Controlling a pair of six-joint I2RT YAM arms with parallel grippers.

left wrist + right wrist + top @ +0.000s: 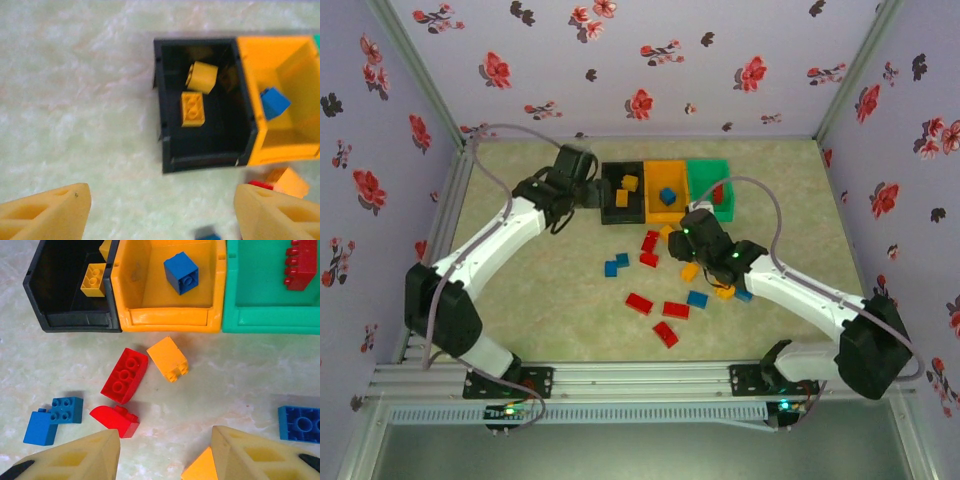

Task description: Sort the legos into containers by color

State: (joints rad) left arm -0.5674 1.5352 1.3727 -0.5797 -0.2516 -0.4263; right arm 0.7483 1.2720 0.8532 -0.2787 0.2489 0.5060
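Presently, the left gripper [160,220] has its two yellow-orange fingers [50,212] set wide apart, with the pale marbled table [75,125] and a blue brick low between them and nothing clamped. Ahead of the fingertips stands the black open-topped plastic bin [167,150]. It holds a rounded yellow plastic brick [202,76] just beside a rectangular yellow plastic brick [192,108]. The orange open-topped plastic bin [295,150] adjoins it, ahead of the finger on the view's right, and holds a blue plastic cube brick [274,102].

The right gripper [164,432] likewise has its fingers [80,455] apart. A yellow-orange brick corner [202,470] sits low in the gap against the finger on the view's right. It does not reach the other finger, so it is not clamped.

Just ahead of these fingertips lie a red curved-top brick [125,375], a smaller red brick [116,419] and a loose yellow-orange block [168,358]. Outside the finger on the view's left, two blue bricks [54,419] touch each other. Outside the opposite finger lies a dark blue brick [299,423].

Farther ahead the three bins stand in a touching row. The green open-topped plastic bin [270,320] holds a long red brick [300,267].
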